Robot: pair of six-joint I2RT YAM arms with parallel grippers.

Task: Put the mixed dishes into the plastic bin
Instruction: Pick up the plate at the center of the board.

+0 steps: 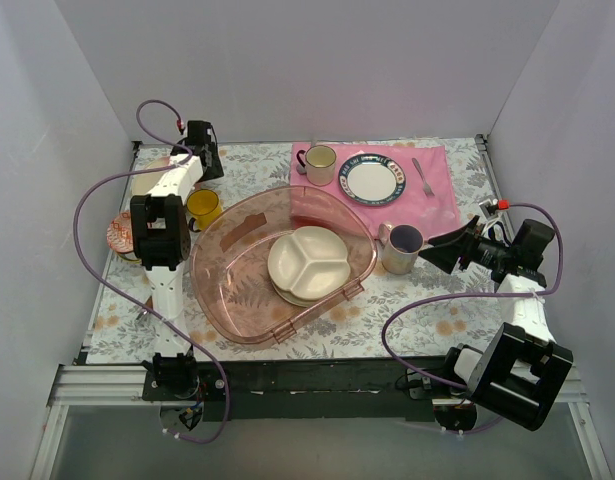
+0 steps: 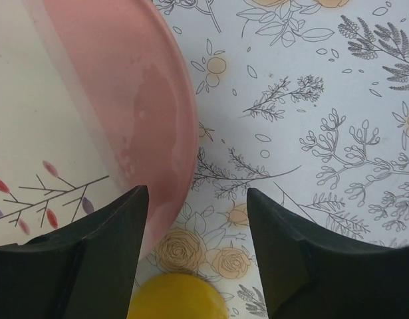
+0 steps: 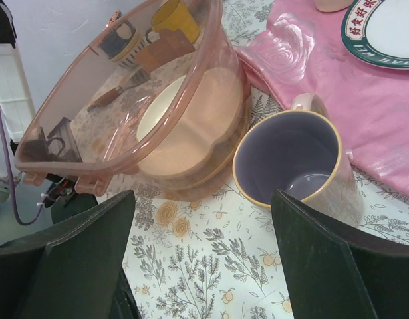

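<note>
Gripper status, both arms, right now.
Left gripper: open, with the yellow mug low between its fingers; no grip visible.
Right gripper: open and empty, facing the grey mug.

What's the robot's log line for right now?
left gripper: open at yellow mug | right gripper: open facing grey mug | plastic bin: three-section plate inside

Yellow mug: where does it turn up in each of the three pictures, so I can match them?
Top external: the yellow mug sits left of centre, just outside the plastic bin.
Left wrist: the mug is at the bottom edge, between the fingers of the left gripper.
Right wrist: the mug is at the top edge, seen through the bin's wall.
Shared landmark: the pink bin, visible in top external and right wrist only.
</note>
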